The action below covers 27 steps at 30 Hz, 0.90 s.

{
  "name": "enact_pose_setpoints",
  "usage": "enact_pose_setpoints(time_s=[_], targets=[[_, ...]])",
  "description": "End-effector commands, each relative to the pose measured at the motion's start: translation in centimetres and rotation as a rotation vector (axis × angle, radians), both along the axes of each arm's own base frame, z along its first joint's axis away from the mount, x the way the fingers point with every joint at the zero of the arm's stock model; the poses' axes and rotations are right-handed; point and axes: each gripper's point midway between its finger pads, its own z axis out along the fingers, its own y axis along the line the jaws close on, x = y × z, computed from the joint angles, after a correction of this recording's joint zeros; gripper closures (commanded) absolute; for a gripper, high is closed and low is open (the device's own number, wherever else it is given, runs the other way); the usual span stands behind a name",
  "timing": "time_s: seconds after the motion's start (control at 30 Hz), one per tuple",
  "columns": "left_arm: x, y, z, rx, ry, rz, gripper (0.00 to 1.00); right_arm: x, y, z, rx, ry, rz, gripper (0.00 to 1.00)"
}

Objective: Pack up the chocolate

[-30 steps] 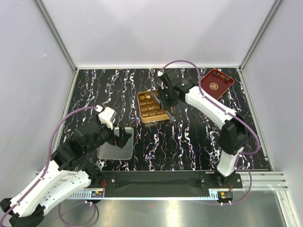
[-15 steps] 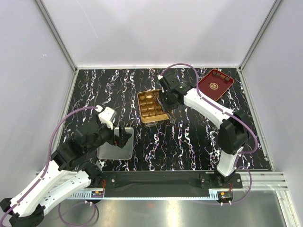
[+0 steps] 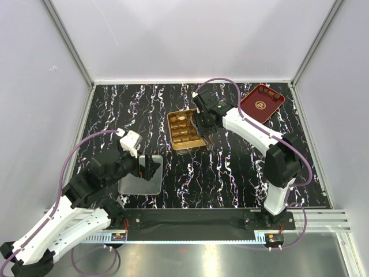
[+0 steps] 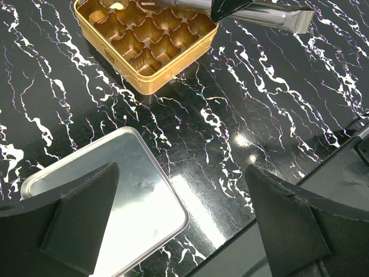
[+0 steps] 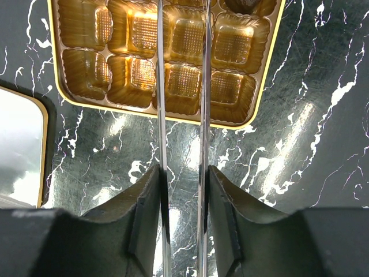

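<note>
**Right tool (image 5: 181, 173) over the gold tin (image 5: 233, 46), chocolate (image 5: 248, 4) just off its blades**

The right tool has two long thin metal blades (image 5: 160, 86) between its fingers, reaching out over the tin's cells. The blades stand part-way apart w/ a narrow gap btw them, and nothing sits in that gap along the stretch that shows. Their tips run off the top of the wrist view, so can't tell if they pinch anything.

One dark pc of chocolate sits in a tin cell on the right side of the blades, near them but not touching. The cells under & beside the blades are bare gold.

More chocolate lies along the far-right rim of the dark red tray (image 3: 260, 108), which sits far right on the black marbled worktop (image 3: 230, 173), well apart from both tools.

In the top view the right tool is over the tin's right edge, mid worktop.

The left tool (image 4: 180, 173) hangs near left w/ jaws wide apart and nothing in them. It is over the right edge of a silver tray (image 4: 109, 196), which lies near-left of the tin, apart from it.
</note>
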Motion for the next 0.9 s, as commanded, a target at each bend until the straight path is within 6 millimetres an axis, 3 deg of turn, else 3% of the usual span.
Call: enact_pose_setpoints(time_s=[0.0, 0.27, 0.57, 0.73, 0.87], targets=[[0.4, -0.1, 1.2, -0.027, -0.050, 0.007, 0.01, 0.7, 0.5, 0.7, 0.007, -0.042, -0.013, 0.57], [0.4, -0.1, 1.2, -0.027, -0.050, 0.008, 0.01, 0.8, 0.5, 0.8, 0.008, -0.045, -0.014, 0.55], [0.5, -0.1, 1.1, -0.023, -0.048, 0.011, 0.01, 1.1, 0.1, 2.5, 0.001, -0.074, -0.028, 0.51], [0.8, 0.2, 1.2, -0.016, -0.056, 0.032, 0.01, 1.8, 0.0, 5.9, 0.009, -0.132, -0.030, 0.53], [1.2, 0.7, 2.3, -0.045, -0.076, 0.078, 0.01, 4.3, -1.2, 8.6, -0.007, -0.183, -0.053, 0.54]])
